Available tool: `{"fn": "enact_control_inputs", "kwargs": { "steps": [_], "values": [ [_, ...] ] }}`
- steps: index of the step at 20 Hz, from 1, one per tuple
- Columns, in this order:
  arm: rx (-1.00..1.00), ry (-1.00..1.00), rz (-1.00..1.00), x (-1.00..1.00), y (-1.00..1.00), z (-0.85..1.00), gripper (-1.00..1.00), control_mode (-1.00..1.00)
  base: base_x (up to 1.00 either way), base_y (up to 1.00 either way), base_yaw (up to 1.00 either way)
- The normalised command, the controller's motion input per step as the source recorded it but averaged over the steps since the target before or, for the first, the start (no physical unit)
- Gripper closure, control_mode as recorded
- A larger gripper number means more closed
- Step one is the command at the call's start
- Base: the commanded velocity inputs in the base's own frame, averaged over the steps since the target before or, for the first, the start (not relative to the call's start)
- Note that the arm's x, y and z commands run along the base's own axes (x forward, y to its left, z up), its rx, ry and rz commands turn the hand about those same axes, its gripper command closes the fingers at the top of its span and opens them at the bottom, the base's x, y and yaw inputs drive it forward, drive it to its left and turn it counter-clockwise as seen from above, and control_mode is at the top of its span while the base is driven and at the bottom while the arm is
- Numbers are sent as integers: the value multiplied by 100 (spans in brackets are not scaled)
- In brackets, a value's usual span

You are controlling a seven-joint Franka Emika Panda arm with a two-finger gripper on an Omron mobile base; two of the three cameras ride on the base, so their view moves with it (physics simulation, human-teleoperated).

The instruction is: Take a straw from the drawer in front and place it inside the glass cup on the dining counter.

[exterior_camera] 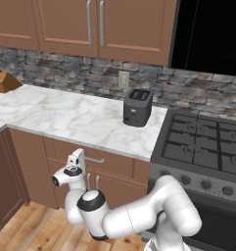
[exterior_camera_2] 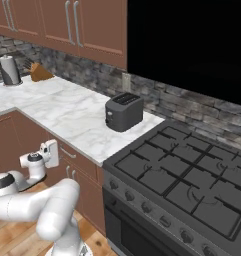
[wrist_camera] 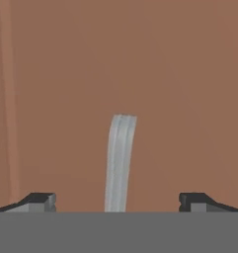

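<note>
The drawer [exterior_camera: 120, 164] [exterior_camera_2: 81, 161] is a shut brown wooden front just under the marble worktop. Its slim silver bar handle [exterior_camera: 96, 160] [wrist_camera: 119, 163] runs up the middle of the hand view. My gripper [exterior_camera: 81, 156] [exterior_camera_2: 54, 150] [wrist_camera: 118, 203] is right at the drawer front, open. Its two dark fingertips [wrist_camera: 39, 201] stand wide on either side of the handle end without touching it. The straw, the glass cup and the dining counter are out of view.
A black toaster [exterior_camera: 137, 107] [exterior_camera_2: 123, 111] stands on the marble worktop [exterior_camera: 75, 117]. A gas stove [exterior_camera: 207, 147] [exterior_camera_2: 192, 180] adjoins on the right. A knife block [exterior_camera: 7, 82] and a paper towel roll [exterior_camera_2: 10, 70] sit far left. Cabinet doors [exterior_camera: 114, 193] lie below the drawer.
</note>
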Motion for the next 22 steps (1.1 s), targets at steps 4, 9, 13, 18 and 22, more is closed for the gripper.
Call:
{"fn": "enact_control_inputs", "kwargs": {
  "steps": [4, 9, 13, 18, 22],
  "values": [
    [-9, -19, 0, 5, 0, -56, -100, -100, 0, 0, 0],
    [-9, -20, 0, 6, 0, -58, -100, -100, 0, 0, 0],
    [-9, -18, 0, 10, 0, -59, -100, -100, 0, 0, 0],
    [-9, -17, 0, 10, 0, -61, -100, -100, 0, 0, 0],
    [-9, -16, 0, 13, 0, -63, -100, -100, 0, 0, 0]
  ]
}}
